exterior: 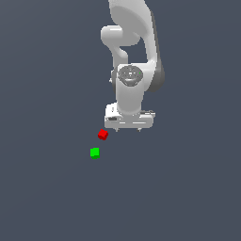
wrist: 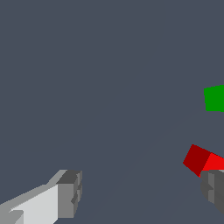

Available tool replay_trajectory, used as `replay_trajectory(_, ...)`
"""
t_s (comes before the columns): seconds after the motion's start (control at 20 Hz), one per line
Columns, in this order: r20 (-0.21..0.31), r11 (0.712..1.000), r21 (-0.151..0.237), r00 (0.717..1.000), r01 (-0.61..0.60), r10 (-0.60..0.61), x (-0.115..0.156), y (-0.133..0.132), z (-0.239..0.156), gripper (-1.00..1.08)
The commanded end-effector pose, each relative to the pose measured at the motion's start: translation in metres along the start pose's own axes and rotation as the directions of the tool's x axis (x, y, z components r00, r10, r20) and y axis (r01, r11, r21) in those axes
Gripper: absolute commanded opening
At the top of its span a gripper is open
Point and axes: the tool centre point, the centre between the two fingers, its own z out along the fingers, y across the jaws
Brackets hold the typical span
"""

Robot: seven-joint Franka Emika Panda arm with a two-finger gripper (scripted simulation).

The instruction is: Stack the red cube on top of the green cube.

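Observation:
The red cube (exterior: pixel 102 134) lies on the dark grey floor, turned at an angle. The green cube (exterior: pixel 94 153) sits a short gap away from it, nearer the camera and slightly toward the exterior view's left; the two are apart. My gripper (exterior: pixel 128 130) hangs just to the exterior view's right of the red cube, open, with nothing between its fingers. In the wrist view the red cube (wrist: pixel 203 159) shows beside one fingertip (wrist: pixel 214 186), outside the gap, and that finger covers one of its corners. The green cube (wrist: pixel 214 98) is cut by the frame edge. The gripper (wrist: pixel 142 190) spans bare floor.
The white arm (exterior: pixel 134 52) rises behind the hand toward the top of the exterior view. A plain dark grey floor (exterior: pixel 47 188) spreads all around the cubes, and nothing else shows on it.

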Motion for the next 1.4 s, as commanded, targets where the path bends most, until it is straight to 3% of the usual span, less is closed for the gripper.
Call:
replay_trajectory(0.0, 0.000, 1.000, 0.000, 1.000, 0.000, 0.000, 0.000, 0.000, 0.000, 1.00)
replay_trajectory(0.25, -0.004, 1.000, -0.001, 1.000, -0.028, 0.028, -0.001, 0.009, 0.004, 1.00)
replay_trajectory(0.55, -0.019, 0.991, -0.005, 0.991, -0.131, 0.131, -0.007, 0.044, 0.021, 1.00)
replay_trajectory(0.95, -0.047, 0.946, -0.008, 0.945, -0.325, 0.325, -0.028, 0.109, 0.054, 1.00)
replay_trajectory(1.35, -0.059, 0.915, -0.007, 0.913, -0.404, 0.403, -0.041, 0.135, 0.068, 1.00)
